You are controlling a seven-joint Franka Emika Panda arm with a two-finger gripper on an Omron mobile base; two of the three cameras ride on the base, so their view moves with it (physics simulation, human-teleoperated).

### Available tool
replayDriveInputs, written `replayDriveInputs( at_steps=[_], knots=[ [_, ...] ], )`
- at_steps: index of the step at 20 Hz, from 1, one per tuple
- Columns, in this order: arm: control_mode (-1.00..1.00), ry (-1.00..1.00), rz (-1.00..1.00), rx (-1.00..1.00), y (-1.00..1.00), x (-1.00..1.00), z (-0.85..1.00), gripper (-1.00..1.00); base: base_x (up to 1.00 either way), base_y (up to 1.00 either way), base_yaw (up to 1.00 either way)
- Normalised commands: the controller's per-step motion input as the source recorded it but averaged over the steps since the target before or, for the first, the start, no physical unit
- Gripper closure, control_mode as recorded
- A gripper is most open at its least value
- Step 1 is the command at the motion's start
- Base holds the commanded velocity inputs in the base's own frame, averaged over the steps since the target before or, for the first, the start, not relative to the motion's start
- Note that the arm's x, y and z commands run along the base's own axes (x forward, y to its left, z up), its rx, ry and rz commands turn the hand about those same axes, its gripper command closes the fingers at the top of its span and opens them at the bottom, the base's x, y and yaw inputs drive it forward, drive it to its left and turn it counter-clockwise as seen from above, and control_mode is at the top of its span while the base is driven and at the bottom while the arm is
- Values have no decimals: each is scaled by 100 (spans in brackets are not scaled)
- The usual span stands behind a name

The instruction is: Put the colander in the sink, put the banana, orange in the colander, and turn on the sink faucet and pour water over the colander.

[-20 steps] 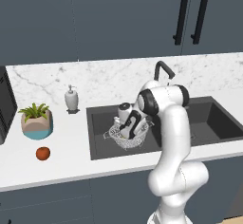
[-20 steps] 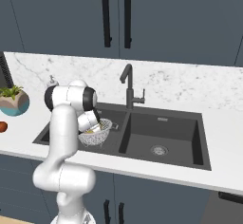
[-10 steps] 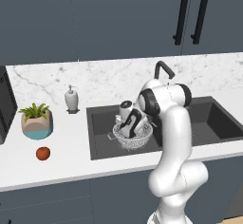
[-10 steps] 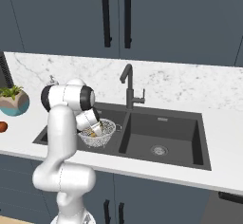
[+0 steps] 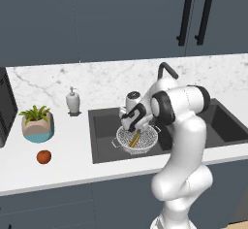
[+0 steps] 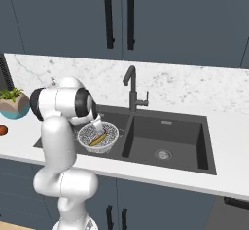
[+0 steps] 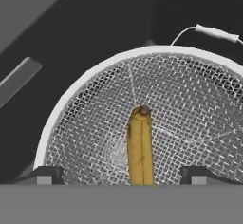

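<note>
Banana (image 7: 140,147) lies loose in the bottom of the colander (image 7: 85,118), which sits in the left basin of the sink (image 5: 104,126). In the hand view the fruit runs lengthwise from the bottom centre of the frame up toward the middle, dark tip uppermost, squarely between the two fingertips (image 7: 42,174) of the pincer (image 7: 121,175). The fingertips stand wide apart at the lower left and lower right, touching neither fruit nor mesh, so the pincer is open and holds nothing.

In the left base view the pincer (image 5: 131,124) hangs just above the colander (image 5: 137,138) at frame centre. The orange (image 5: 43,156) rests on the white marble worktop (image 5: 58,167) at the lower left of that frame, well apart from the sink and below a potted plant (image 5: 37,123). From the pincer it lies far toward the left edge, past the sink's rim. It is round, so no grasp axis is favoured.

Judgement: the banana step appears done; the orange is next. The single arm would need to lift clear of the colander rim, then swing left across the basin edge.

The faucet (image 6: 132,91) stands behind the divider between the basins in the right base view, untouched. A soap dispenser (image 5: 72,100) stands behind the sink's left corner. Dark cabinets (image 5: 121,19) fill the wall above.
</note>
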Motion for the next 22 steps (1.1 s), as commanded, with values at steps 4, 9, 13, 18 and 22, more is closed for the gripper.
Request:
replayDriveInputs(
  at_steps=[4, 9, 13, 18, 22],
  knots=[
    [-100, 0, 10, 1, 12, -68, 66, -100, 0, 0, 0],
    [-100, 0, 15, 0, 44, -92, 45, -100, 0, 0, 0],
    [-100, 0, 17, 0, 55, -93, 42, -100, 0, 0, 0],
    [-100, 0, 21, 0, 65, -49, 75, -100, 0, 0, 0],
    [-100, 9, 27, 0, 87, -6, 87, -100, 0, 0, 0]
  ],
)
